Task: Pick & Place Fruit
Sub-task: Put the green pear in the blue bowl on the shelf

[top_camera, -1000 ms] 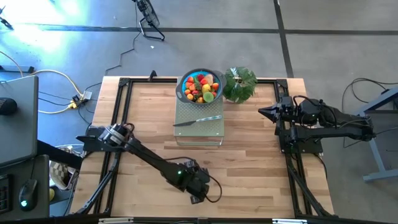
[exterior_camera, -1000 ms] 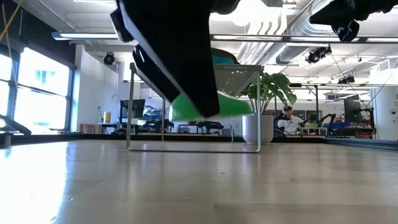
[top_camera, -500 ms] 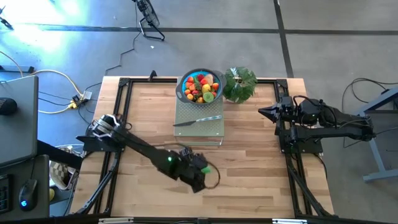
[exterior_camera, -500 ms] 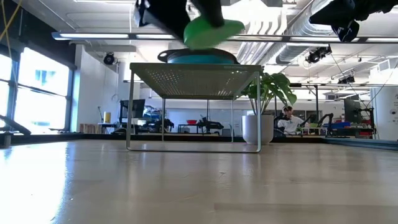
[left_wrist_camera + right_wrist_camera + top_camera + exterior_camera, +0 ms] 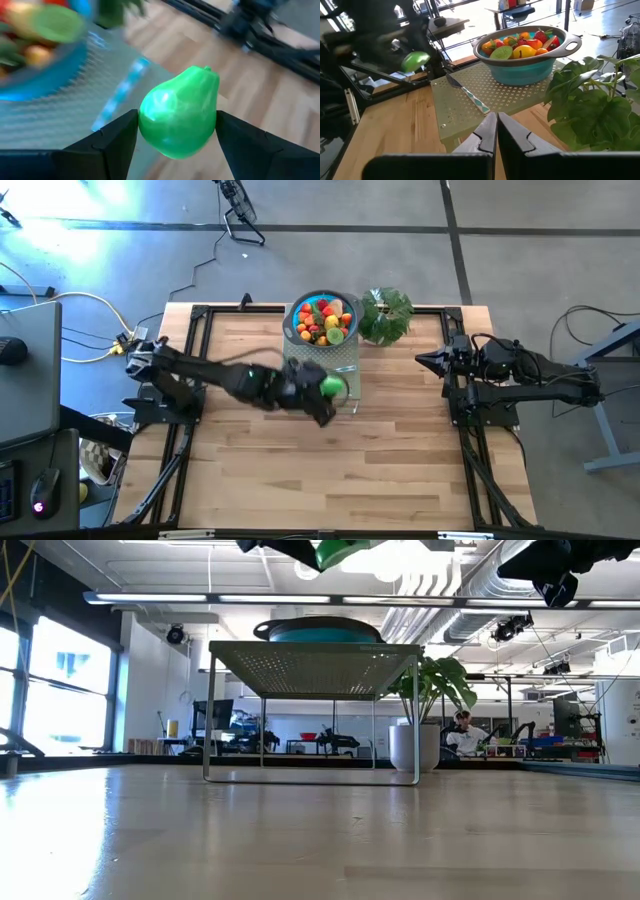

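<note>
Wooden table [image 5: 400, 440] carrying perforated rack [image 5: 470, 102]. Left gripper [image 5: 176, 131] clamping green pear [image 5: 179, 119], hovering over rack edge, likely heading for blue bowl [image 5: 530, 62]. Right gripper [image 5: 496, 131] waiting aside, fingers pressed together, empty.

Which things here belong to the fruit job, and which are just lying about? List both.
Job: green pear, held in the left gripper; the fruit piled in the blue bowl.
Lying about: knife, perforated stand, potted plant; right gripper waits aside.
</note>
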### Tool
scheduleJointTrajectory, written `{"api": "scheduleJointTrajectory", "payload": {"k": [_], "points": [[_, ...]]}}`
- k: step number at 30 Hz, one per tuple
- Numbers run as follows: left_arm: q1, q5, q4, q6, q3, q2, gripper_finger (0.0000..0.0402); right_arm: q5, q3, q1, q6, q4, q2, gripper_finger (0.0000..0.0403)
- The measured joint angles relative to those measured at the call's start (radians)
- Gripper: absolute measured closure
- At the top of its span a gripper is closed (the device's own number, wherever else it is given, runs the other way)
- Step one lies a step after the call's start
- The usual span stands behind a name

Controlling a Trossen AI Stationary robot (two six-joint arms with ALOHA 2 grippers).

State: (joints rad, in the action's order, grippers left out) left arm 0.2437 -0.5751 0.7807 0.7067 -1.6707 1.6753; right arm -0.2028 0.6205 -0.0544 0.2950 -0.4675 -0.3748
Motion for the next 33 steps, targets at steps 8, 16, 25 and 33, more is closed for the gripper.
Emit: {"api": "scheduleJointTrajectory", "payload": {"k": [8,16,25,33], "points": [[-0.188,-0.047,-0.008,-0.014,0.000,-0.076,0.0149,-0.008,0.000,0.000,-0.008,0.000,0.000,0.0396],[-0.384,-0.037,-0.057,-0.106,0.000,-0.080,0.0149,-0.008,0.000,0.000,0.011,0.000,0.000,0.0396],[-0.515,0.040,-0.048,-0.127,0.000,-0.079,0.0149,-0.008,0.000,0.000,-0.007,0.000,0.000,0.0396],[-0.524,0.055,-0.049,-0.127,0.001,-0.067,0.0149,-0.028,0.000,0.000,-0.010,0.000,0.000,0.0396]]}}
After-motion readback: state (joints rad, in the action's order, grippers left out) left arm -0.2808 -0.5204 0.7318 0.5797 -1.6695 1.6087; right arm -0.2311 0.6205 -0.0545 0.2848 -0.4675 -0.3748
